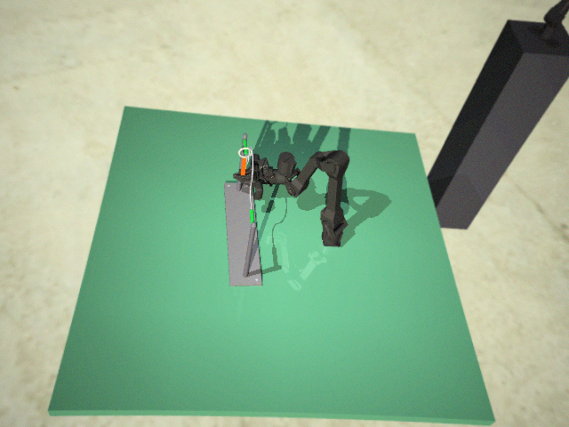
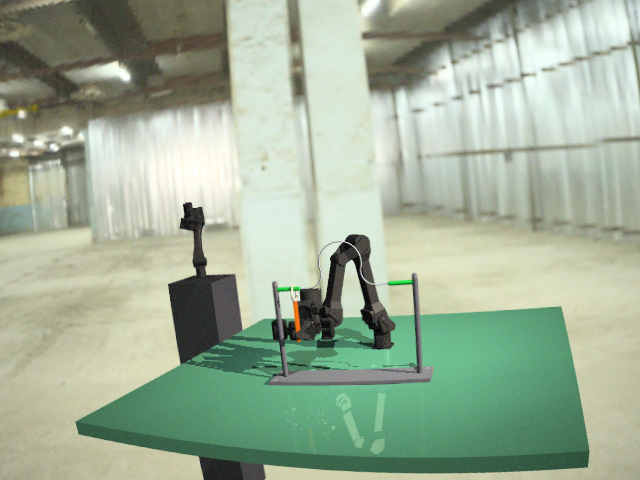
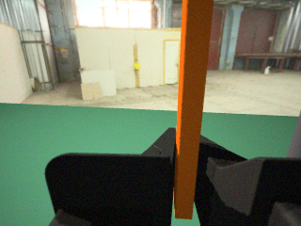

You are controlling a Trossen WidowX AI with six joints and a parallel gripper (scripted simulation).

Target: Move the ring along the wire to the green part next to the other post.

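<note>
The white ring [image 1: 244, 152] [image 2: 291, 292] hangs on the green wire part [image 1: 245, 143] [image 2: 283, 288] beside one post [image 1: 244, 136] [image 2: 279, 330]. Its orange handle [image 1: 243, 166] [image 2: 296, 314] [image 3: 190, 108] hangs straight down from it. My gripper [image 1: 243, 176] [image 2: 297, 330] [image 3: 178, 134] is shut on the handle's lower part, one finger on each side of it. The thin grey wire [image 1: 250, 193] [image 2: 323, 258] arcs up and across to the other green part [image 1: 252, 214] [image 2: 400, 282] at the other post [image 1: 250, 248] [image 2: 416, 325]. Both posts stand on a grey base plate [image 1: 236, 238] [image 2: 351, 376].
The rig and the arm's base [image 1: 332, 229] [image 2: 382, 330] stand on a green table [image 1: 138, 276] [image 2: 491, 387]. A tall dark block [image 1: 496, 124] [image 2: 204, 310] carrying a second robot arm stands off the table's edge. The near post shows at the right edge of the wrist view [image 3: 296, 141].
</note>
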